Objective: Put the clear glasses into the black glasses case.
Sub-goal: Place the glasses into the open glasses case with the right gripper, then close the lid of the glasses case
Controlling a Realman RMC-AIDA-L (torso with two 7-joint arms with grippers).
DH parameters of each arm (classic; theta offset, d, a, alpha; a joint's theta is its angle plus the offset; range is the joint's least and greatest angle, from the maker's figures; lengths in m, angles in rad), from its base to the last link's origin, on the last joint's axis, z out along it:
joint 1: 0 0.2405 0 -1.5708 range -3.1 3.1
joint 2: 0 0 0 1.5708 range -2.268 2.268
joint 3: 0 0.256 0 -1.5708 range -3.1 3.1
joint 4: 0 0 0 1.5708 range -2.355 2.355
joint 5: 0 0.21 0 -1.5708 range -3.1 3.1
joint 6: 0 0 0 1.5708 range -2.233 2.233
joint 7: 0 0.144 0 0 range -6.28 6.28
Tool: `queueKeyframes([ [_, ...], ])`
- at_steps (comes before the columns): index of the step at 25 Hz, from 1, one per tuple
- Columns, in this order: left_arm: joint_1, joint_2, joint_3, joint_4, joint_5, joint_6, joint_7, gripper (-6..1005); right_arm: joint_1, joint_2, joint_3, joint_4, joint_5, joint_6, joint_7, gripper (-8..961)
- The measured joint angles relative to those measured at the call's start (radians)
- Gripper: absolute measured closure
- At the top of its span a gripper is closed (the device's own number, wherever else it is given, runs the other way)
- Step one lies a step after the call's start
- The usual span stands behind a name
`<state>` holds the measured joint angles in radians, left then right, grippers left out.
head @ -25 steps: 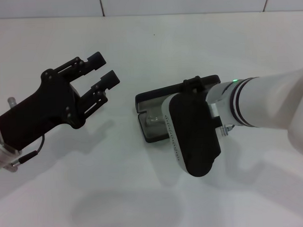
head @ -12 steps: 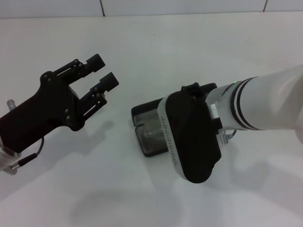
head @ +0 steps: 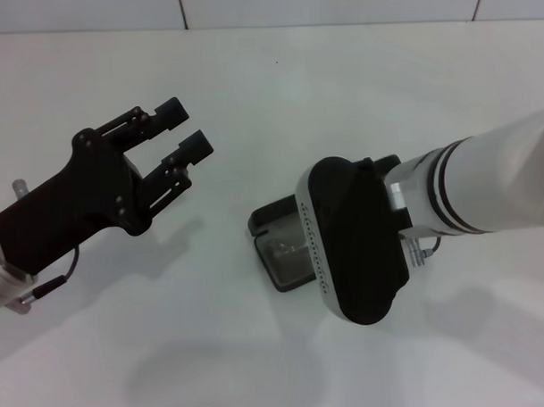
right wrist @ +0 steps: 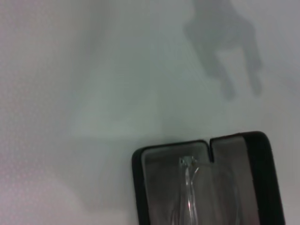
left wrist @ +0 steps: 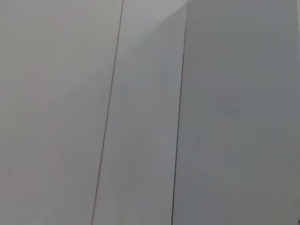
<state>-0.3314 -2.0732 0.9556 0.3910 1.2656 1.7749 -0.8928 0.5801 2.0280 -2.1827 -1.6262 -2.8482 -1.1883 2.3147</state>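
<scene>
Inside: clear glasses in open black glasses case; no lettering legible.

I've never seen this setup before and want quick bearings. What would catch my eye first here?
The big white right arm, its wrist hanging over the open black glasses case mid-table and hiding much of it. The clear glasses lie inside on the grey lining. Off to the left the left gripper hovers above the white table, fingers spread, holding nothing.

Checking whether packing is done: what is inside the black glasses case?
The clear glasses lie inside the open black glasses case, on its grey lining. In the head view the right arm covers most of the case, so the rest of its interior is hidden.
</scene>
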Motion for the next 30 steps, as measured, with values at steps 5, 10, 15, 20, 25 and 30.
queueKeyframes([
  [5, -0.001, -0.001, 0.0, 0.0, 0.0, 0.0, 0.0, 433, 0.003, 0.0, 0.011, 0.0, 0.009, -0.029, 0.007, 541],
  [10, -0.003, 0.002, 0.0, 0.0, 0.0, -0.001, 0.0, 432, 0.004, 0.0, 0.013, 0.0, 0.018, -0.058, 0.008, 541],
  [15, -0.003, 0.004, 0.0, 0.004, 0.0, -0.003, 0.0, 431, 0.001, 0.0, 0.037, -0.033, 0.055, -0.081, 0.004, 541],
  [20, -0.007, 0.006, 0.0, 0.005, 0.01, -0.002, -0.001, 430, 0.002, -0.002, 0.099, -0.083, 0.12, -0.166, -0.014, 542],
  [25, -0.005, 0.007, 0.0, 0.005, 0.012, 0.002, -0.002, 428, -0.031, -0.004, 0.231, -0.135, 0.263, -0.226, -0.112, 542],
  [30, 0.002, 0.007, -0.004, 0.004, 0.012, -0.001, -0.003, 427, -0.101, -0.003, 0.487, -0.12, 0.459, -0.24, -0.229, 542],
])
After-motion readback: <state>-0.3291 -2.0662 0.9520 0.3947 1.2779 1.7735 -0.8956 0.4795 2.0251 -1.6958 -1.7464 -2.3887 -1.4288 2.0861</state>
